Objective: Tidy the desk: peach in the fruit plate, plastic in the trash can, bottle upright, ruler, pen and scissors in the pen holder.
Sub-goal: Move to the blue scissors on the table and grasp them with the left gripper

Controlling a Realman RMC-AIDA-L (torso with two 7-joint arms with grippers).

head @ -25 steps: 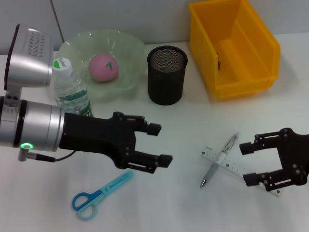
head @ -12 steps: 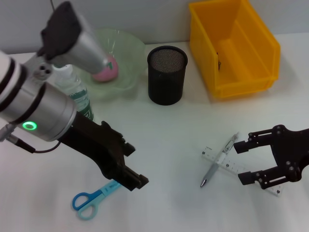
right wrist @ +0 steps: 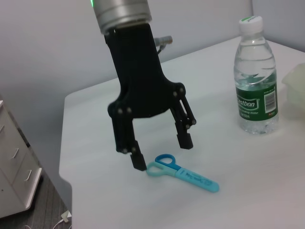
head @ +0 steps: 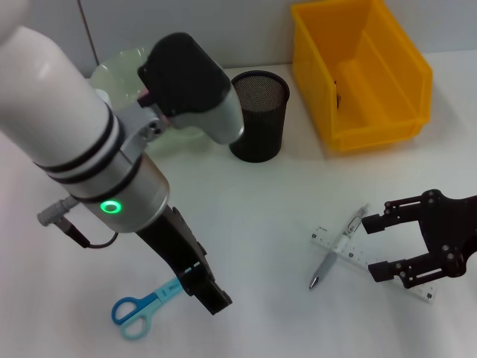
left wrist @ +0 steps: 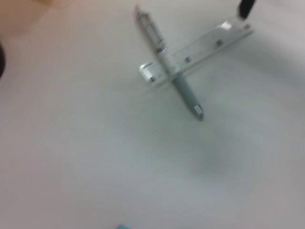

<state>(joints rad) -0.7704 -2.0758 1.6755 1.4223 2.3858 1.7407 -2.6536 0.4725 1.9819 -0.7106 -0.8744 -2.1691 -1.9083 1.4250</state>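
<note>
My left gripper (head: 197, 288) points down, open, right over the blade end of the blue scissors (head: 144, 306). The right wrist view shows its jaws (right wrist: 162, 151) spread just above the scissors (right wrist: 183, 172), not touching them. My right gripper (head: 376, 247) is open and empty beside the clear ruler (head: 367, 261), with the grey pen (head: 337, 250) lying across it; both show in the left wrist view, the pen (left wrist: 169, 67) over the ruler (left wrist: 196, 51). The water bottle (right wrist: 255, 90) stands upright. The black mesh pen holder (head: 257, 115) stands at the back. The peach is hidden behind my left arm.
A yellow bin (head: 361, 71) stands at the back right. The green fruit plate (head: 119, 66) is at the back left, largely covered by my left arm. The desk's edge runs near the scissors in the right wrist view (right wrist: 64, 157).
My left arm has swung down and turned its gripper downward, bringing it from mid-desk to over the scissors. My right gripper has shifted slightly left toward the ruler.
</note>
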